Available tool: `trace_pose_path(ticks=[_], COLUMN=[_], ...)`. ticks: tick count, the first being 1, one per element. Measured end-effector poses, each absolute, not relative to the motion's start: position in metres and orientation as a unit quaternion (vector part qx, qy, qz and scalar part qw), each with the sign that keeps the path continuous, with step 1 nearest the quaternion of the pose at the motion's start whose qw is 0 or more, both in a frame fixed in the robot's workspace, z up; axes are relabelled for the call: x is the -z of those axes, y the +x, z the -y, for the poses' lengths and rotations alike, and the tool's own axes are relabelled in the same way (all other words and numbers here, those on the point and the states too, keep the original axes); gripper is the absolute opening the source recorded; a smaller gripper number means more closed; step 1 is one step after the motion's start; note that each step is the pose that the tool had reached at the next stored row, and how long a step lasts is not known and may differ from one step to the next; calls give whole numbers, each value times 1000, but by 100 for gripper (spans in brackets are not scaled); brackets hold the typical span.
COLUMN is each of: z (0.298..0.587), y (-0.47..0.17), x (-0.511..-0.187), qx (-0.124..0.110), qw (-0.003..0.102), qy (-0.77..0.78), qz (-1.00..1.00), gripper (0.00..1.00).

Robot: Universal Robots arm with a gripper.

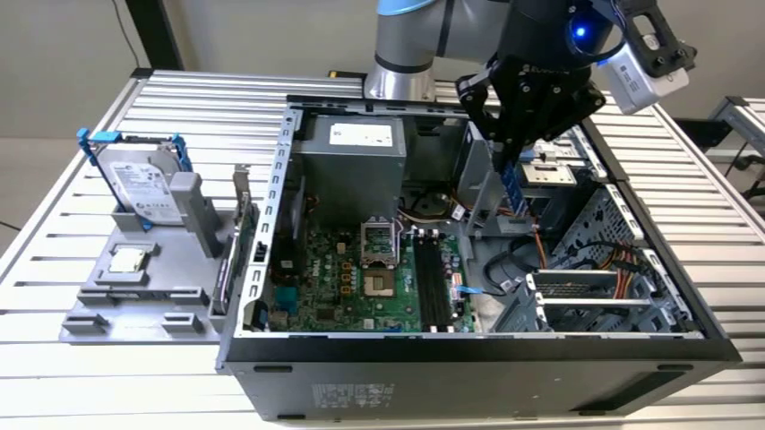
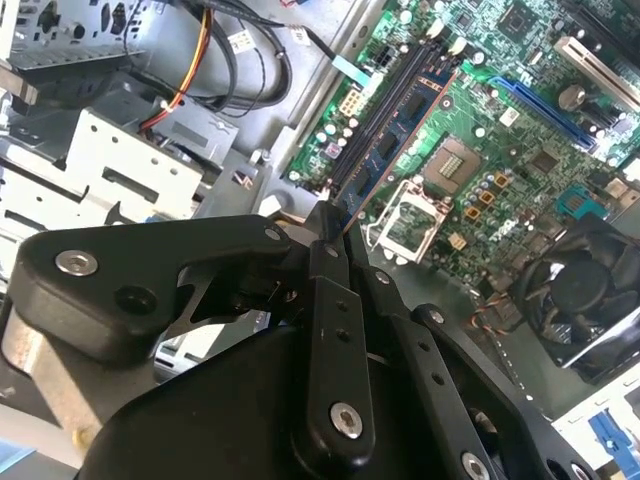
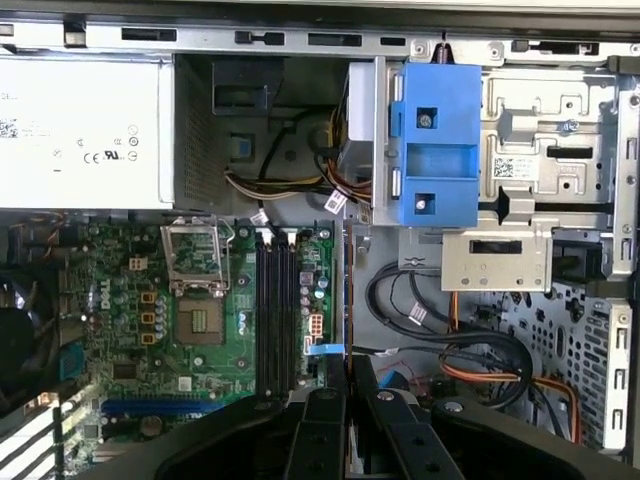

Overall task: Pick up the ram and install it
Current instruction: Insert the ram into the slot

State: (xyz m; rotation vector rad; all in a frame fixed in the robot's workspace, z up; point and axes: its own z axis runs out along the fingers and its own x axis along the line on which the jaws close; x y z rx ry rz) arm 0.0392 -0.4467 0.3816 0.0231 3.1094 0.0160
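My gripper [image 1: 518, 150] hangs over the open computer case [image 1: 282, 179], shut on the ram [image 1: 515, 190]. The ram is a slim blue-green board that points down from the fingers. In the second wrist view the ram [image 2: 400, 125] runs away from the fingertips [image 2: 322, 215], with its black chips showing. In the first wrist view the ram [image 3: 347, 290] is a thin edge-on line above the fingers [image 3: 325, 400]. The black memory slots [image 1: 436, 278] [image 3: 277, 310] lie on the green motherboard [image 1: 322, 287]. They are below the ram and toward the exterior view's left of it. The ram is well clear of them.
A grey stand [image 1: 143, 296] on the exterior view's left holds a silver hard drive in a blue frame [image 1: 141, 184] and a small square processor chip [image 1: 128, 260]. Inside the case are the power supply [image 1: 353, 148], the open processor socket [image 1: 380, 287], cables [image 3: 470, 350] and a metal drive cage [image 1: 628, 269].
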Motion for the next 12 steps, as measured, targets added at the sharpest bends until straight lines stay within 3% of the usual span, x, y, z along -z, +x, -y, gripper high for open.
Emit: trace_pose_path(ticks=[12], z=[447], y=[39], x=[-375], qx=[-5], qw=[13], qy=[7], qz=[-1000], gripper=[0])
